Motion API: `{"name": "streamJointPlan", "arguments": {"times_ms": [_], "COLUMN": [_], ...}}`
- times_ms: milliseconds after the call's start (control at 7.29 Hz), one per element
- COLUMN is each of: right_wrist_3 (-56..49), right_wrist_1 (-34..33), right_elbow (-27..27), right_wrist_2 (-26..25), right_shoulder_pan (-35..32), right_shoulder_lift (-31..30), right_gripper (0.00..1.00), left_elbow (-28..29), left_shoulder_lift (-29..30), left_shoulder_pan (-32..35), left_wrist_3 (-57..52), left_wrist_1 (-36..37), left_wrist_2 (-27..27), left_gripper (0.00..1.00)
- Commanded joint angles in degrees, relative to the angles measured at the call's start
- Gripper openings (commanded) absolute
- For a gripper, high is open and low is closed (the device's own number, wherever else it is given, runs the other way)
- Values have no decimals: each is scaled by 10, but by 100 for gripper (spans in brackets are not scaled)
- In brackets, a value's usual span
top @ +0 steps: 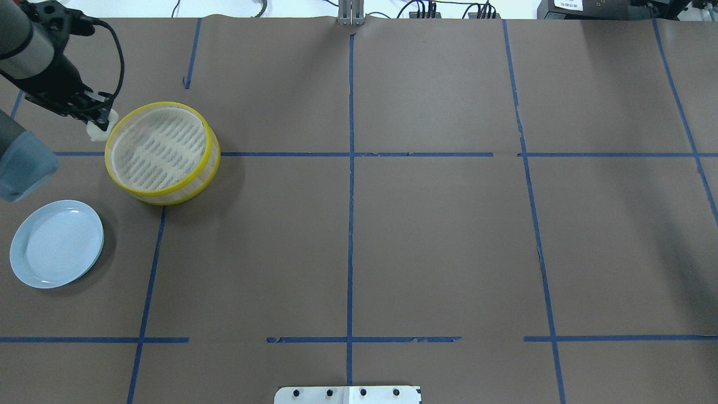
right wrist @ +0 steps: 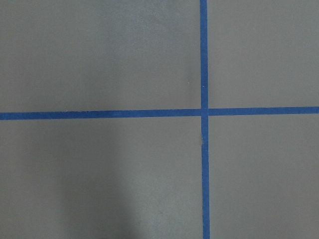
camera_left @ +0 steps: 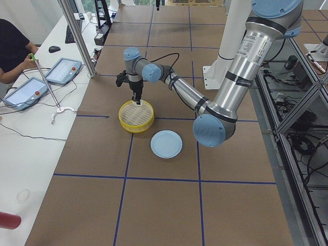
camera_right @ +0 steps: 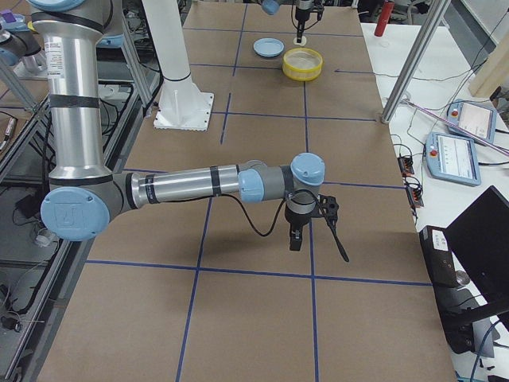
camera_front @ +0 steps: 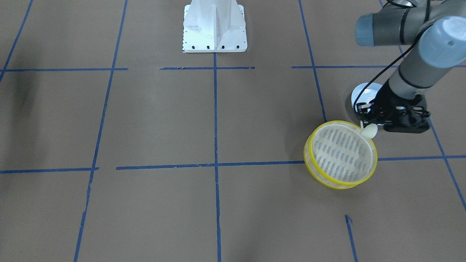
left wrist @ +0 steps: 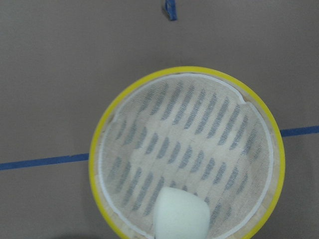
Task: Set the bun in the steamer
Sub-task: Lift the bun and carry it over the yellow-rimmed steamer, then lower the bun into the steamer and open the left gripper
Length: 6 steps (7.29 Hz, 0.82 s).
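Near the far left corner of the desk (top: 392,224), the left jaws pinch the bun (camera_front: 369,131) above the steamer (camera_front: 340,156) rim, held high apparently to clear its wall before dropping in; the right jaws' spread cannot be told

Creamy white bun (left wrist: 180,215). Bright yellow rims on steamer (left wrist: 187,69), pale floor with grey stripes. Light blue plate (top: 56,244). Brown tabletop (top: 437,235), blue lines (top: 350,224).

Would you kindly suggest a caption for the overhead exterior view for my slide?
Left gripper holds the bun at the edge of the yellow-rimmed steamer; the pale blue plate lies nearer the robot.
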State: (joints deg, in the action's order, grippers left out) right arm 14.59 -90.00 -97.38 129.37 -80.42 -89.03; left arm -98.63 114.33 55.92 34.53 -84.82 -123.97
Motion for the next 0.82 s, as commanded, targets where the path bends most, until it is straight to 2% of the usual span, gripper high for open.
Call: {"name": "streamJointPlan", "arguments": {"times_ms": [0, 275, 686], "right_wrist_3": [0, 0, 0], "right_wrist_1": [0, 0, 0], "right_elbow": [0, 0, 0], "right_wrist_2": [0, 0, 0], "right_shoulder_pan": [0, 0, 0], "right_shoulder_lift": [0, 0, 0], "right_gripper": [100, 100, 100], "left_elbow": [67, 77, 117], "left_shoulder_lift": [6, 3, 5], "left_shoulder_pan": [-27, -30, -31], "left_wrist_3": [26, 21, 22], "left_wrist_1": [-76, -80, -126], "left_wrist_2": [0, 1, 2], "left_gripper": [24, 24, 26]}}
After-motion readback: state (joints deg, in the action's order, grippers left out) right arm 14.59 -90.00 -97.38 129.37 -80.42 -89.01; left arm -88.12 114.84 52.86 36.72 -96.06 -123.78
